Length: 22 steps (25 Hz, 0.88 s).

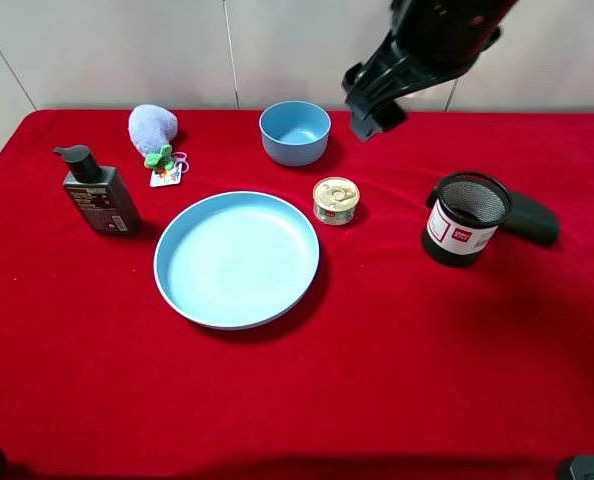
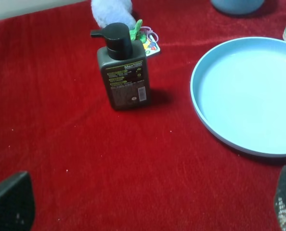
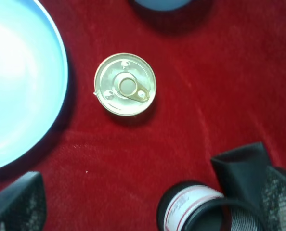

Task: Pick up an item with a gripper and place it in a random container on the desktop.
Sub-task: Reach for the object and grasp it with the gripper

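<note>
The small tin can (image 1: 336, 200) with a gold pull-tab lid stands upright on the red desktop (image 1: 397, 350), between the light blue plate and the mesh cup. It also shows in the right wrist view (image 3: 125, 84). The black wire-mesh cup (image 1: 465, 218) with a white-and-red label stands to its right and also shows in the right wrist view (image 3: 196, 211). My right gripper (image 1: 369, 118) (image 3: 150, 202) hangs open and empty, high above the can and a little behind it. My left gripper (image 2: 149, 202) is open and empty, out of the head camera's view.
A light blue plate (image 1: 192, 300) lies mid-table and a light blue bowl (image 1: 295, 132) stands behind it. A dark pump bottle (image 1: 99, 190) (image 2: 123, 72) and a lilac plush toy (image 1: 152, 128) are at the left. A black object (image 1: 532, 218) lies behind the cup.
</note>
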{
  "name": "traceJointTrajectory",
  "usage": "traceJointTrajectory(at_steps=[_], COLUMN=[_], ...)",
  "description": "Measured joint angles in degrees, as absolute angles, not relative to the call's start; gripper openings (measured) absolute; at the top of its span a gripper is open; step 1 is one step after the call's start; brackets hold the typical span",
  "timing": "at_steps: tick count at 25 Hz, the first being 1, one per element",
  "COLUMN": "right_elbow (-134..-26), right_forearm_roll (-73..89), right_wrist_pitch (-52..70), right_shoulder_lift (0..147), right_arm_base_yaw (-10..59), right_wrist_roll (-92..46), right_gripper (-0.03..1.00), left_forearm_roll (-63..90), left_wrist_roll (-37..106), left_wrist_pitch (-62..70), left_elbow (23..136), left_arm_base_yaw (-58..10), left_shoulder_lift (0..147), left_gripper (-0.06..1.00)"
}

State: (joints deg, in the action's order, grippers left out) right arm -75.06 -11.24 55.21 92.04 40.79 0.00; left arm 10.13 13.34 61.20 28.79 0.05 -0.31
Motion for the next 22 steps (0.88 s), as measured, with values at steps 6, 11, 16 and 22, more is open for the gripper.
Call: traceJointTrajectory(at_steps=[6, 11, 16, 22], right_elbow=[-77.37, -79.84, -83.15, -84.14], right_forearm_roll=[-9.53, -7.81, -7.63, -7.56], right_wrist_pitch=[53.39, 52.17, 51.28, 49.33], right_shoulder_lift=[97.28, 102.34, 106.81, 110.3], right_arm_base_yaw=[40.79, 40.79, 40.79, 40.65], right_wrist_roll=[-4.29, -7.65, -9.32, -9.68], right_gripper=[0.69, 0.69, 0.69, 0.69], left_forearm_roll=[10.13, 10.13, 10.13, 10.13], left_wrist_roll=[13.34, 13.34, 13.34, 13.34], left_wrist_pitch=[61.2, 61.2, 61.2, 61.2], left_elbow=[28.79, 28.79, 28.79, 28.79], left_arm_base_yaw=[0.05, 0.05, 0.05, 0.05], left_shoulder_lift=[-0.31, -0.31, -0.31, -0.31], left_gripper=[0.98, 0.98, 0.98, 0.98])
